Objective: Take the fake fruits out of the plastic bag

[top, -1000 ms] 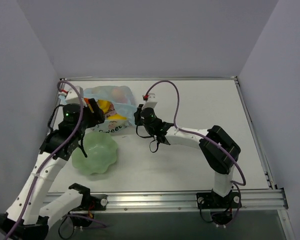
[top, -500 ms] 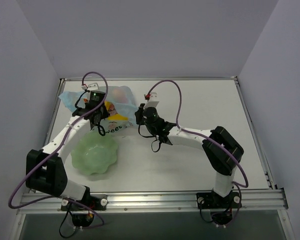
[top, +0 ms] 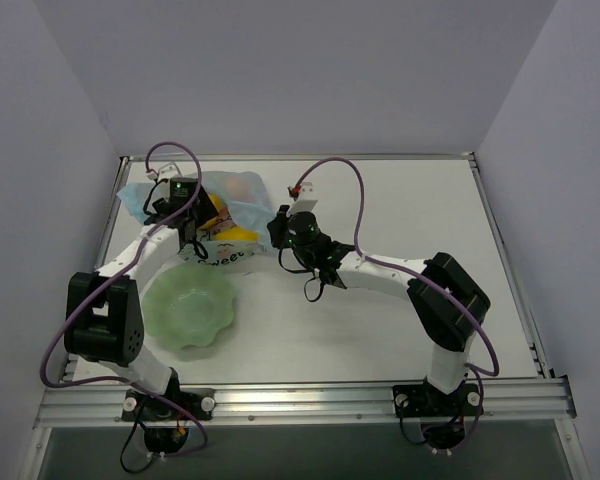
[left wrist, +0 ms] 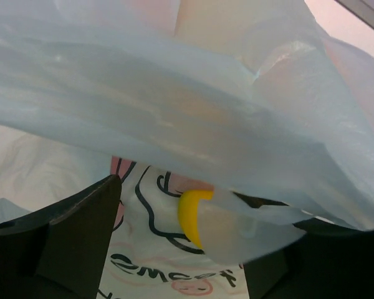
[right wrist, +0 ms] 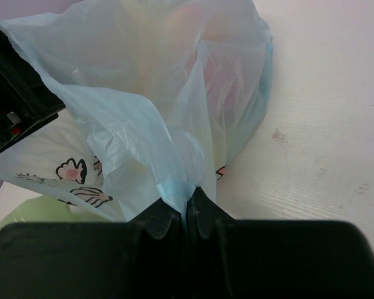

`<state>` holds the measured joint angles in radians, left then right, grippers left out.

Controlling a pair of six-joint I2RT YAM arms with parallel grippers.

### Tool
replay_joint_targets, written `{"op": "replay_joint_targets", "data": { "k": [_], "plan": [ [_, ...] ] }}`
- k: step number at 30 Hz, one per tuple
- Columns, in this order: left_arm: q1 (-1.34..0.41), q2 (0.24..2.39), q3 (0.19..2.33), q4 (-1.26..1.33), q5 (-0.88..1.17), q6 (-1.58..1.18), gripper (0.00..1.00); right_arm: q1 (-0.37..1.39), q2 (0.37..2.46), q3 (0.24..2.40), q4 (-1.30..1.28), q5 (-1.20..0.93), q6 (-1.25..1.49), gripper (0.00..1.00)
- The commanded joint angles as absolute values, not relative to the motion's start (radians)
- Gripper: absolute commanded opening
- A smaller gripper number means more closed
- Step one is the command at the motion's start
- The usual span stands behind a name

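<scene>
Fake fruits [top: 235, 189], small plastic ones, lie inside the thin, crinkly, light-blue translucent plastic bag [right wrist: 143, 93]. The bag rests at the far left of the white bench [top: 400, 210], just behind the pale green wavy-edged bowl [top: 190, 312]. Through the film you can make out a yellow banana bunch [left wrist: 190, 219] and something orange-pink deeper in; the other fruits I cannot separate.

Your right gripper [right wrist: 187, 208] is closed tight on a gathered fold of the bag's edge, so it anchors the bag. Your left gripper [left wrist: 184, 249] stands wide at the bag's mouth, under a sheet of film. The banana's tip lies between the jaws, apparently not touched.

I judge the fruits to be light, hollow and stiff, with a smooth skin that may slip. The bag is soft and will likely drag along with whatever you pull. Take the banana across its narrow curved body, and take care that no film comes between finger and fruit
</scene>
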<state>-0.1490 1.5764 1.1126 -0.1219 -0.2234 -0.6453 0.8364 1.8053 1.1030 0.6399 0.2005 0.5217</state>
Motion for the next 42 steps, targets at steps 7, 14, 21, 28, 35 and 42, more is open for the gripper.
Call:
{"op": "replay_joint_targets", "data": {
  "k": [7,14,21,28,35,42],
  "plan": [
    [-0.077,1.652,1.123,0.029,-0.230,-0.683,0.70,0.830,1.763,1.127,0.678,0.140,0.491,0.00],
    [-0.037,1.732,1.157,0.109,-0.198,-0.653,0.70,0.828,1.779,1.143,0.675,0.097,0.485,0.00],
    [-0.015,1.821,1.218,0.160,-0.133,-0.605,0.75,0.828,1.805,1.157,0.667,0.072,0.477,0.00],
    [0.028,1.871,1.272,0.176,-0.098,-0.563,0.56,0.825,1.832,1.181,0.664,0.063,0.477,0.00],
    [0.029,1.833,1.252,0.201,-0.075,-0.537,0.03,0.819,1.855,1.210,0.660,0.055,0.480,0.00],
    [0.026,1.689,1.204,0.173,-0.031,-0.578,0.02,0.795,1.897,1.268,0.672,0.060,0.494,0.00]
  ]
}}
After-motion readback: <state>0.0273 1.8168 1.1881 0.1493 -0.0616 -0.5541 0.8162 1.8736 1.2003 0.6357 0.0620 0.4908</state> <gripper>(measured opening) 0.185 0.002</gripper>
